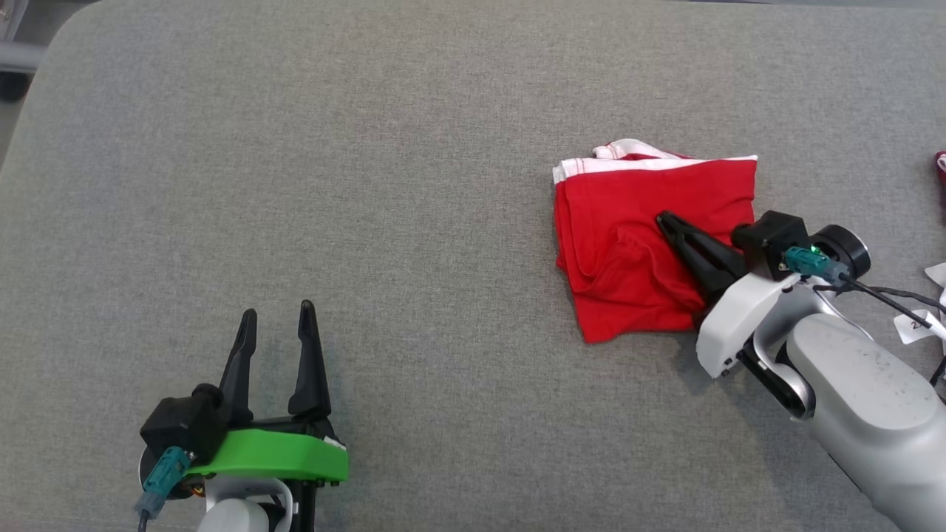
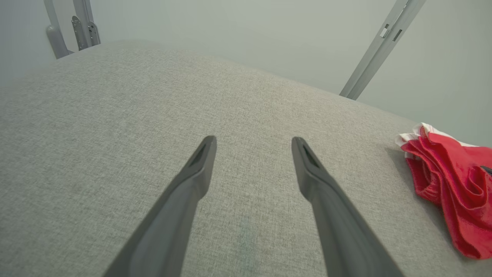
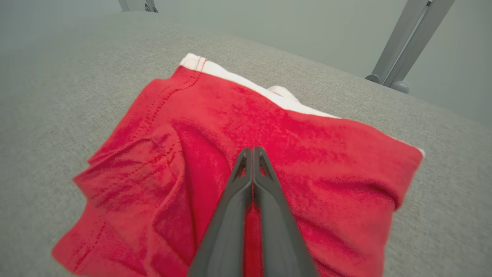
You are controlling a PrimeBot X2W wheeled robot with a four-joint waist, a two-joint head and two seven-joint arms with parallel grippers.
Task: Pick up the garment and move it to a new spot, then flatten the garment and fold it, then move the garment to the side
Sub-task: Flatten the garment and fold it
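Folded red garment [image 1: 628,214], right gripper [image 1: 663,219] closed atop it (left gripper [image 1: 278,309] agape)

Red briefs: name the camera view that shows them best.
Head view: the red briefs lie whole, from above, white waistband included, save where the right gripper overlaps. Right wrist view is closer but crops the near edge. Left wrist view catches a side-on portion at its right edge.

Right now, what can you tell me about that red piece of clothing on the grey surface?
The red garment looks like soft knit cloth with a white waistband along its far edge. It lies folded and wrinkled on the grey surface, toward the robot's right. The shut right gripper rests on it; whether it pinches cloth is unclear.
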